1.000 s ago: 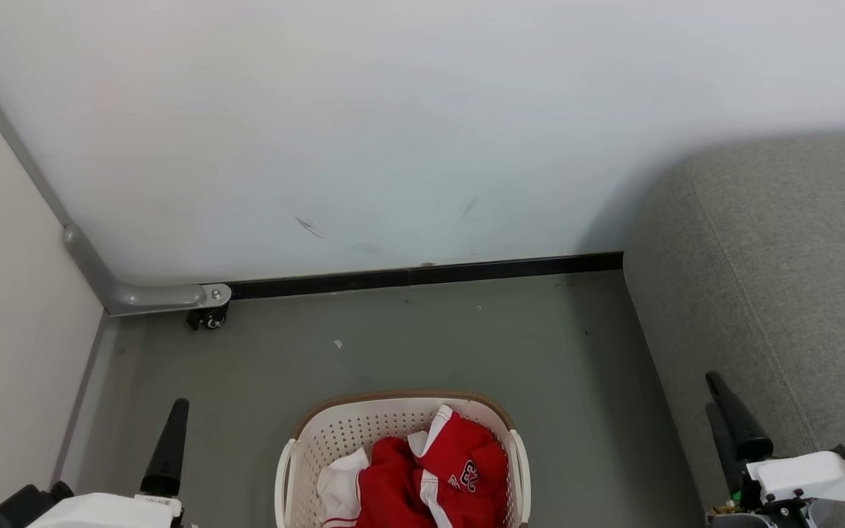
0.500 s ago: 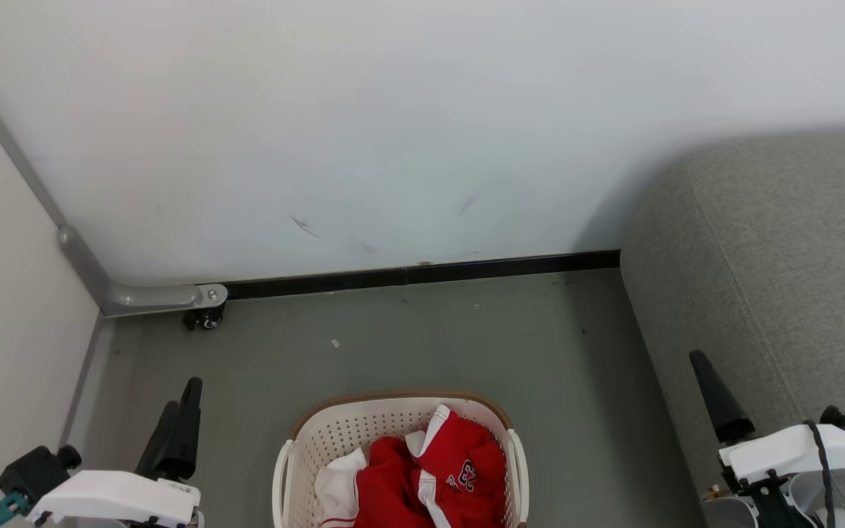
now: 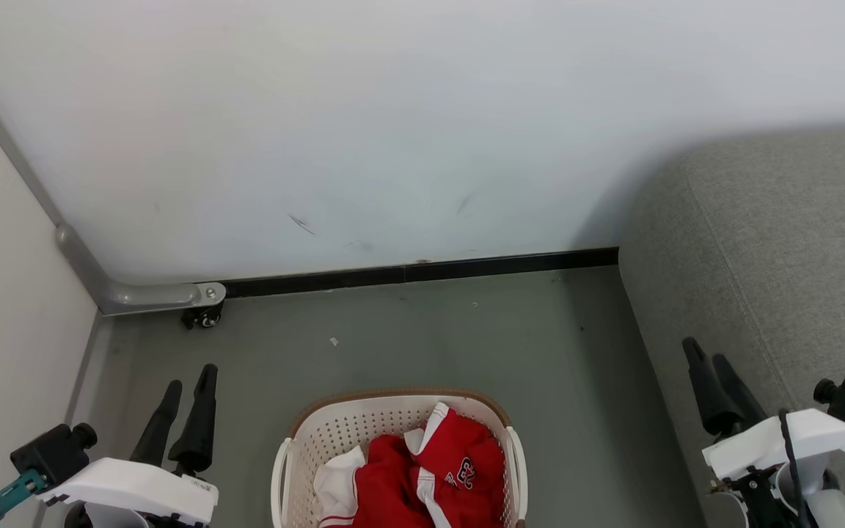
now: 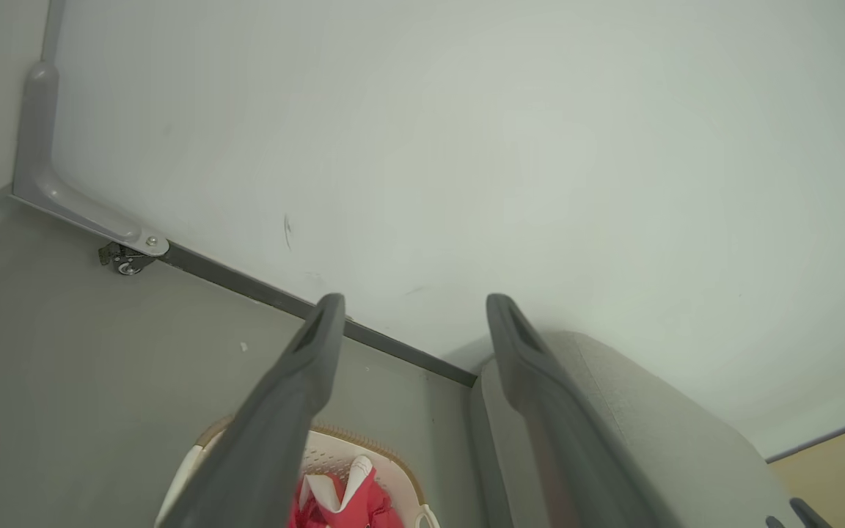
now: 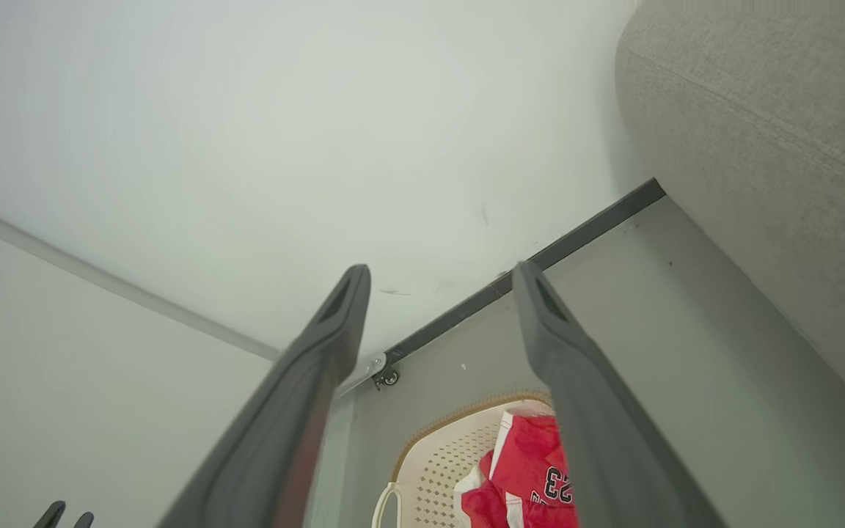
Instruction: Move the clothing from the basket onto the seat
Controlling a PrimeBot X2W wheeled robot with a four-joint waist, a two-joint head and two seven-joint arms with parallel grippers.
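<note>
A grey-green floor [image 3: 408,337] is running up to a pale wall [image 3: 393,132], with a black skirting [image 3: 422,273] lining the joint between them. A few dark scuffs [image 3: 301,224] are marking the wall low down, and a small white scrap [image 3: 334,341] is lying on the floor among some specks. At the left a cream panel [image 3: 4,330] is closing the corner. A grey bracket [image 3: 144,295] is bending along its foot, with a black caster [image 3: 202,319] sitting beneath its end.

The basket [image 3: 334,433] is standing on the floor at the bottom centre, well apart from the wall. The clothing [image 3: 459,455] is lying bunched inside it, red with white panels and a number emblem facing up. The seat [image 3: 782,242] is filling the right side, its rounded end meeting the wall and its side flanking the floor near the basket.

The left gripper [image 3: 190,378] is hovering over bare floor left of the basket, fingers spread and holding nothing. The right gripper [image 3: 704,352] is hanging in front of the seat's edge, fingers likewise parted and empty.
</note>
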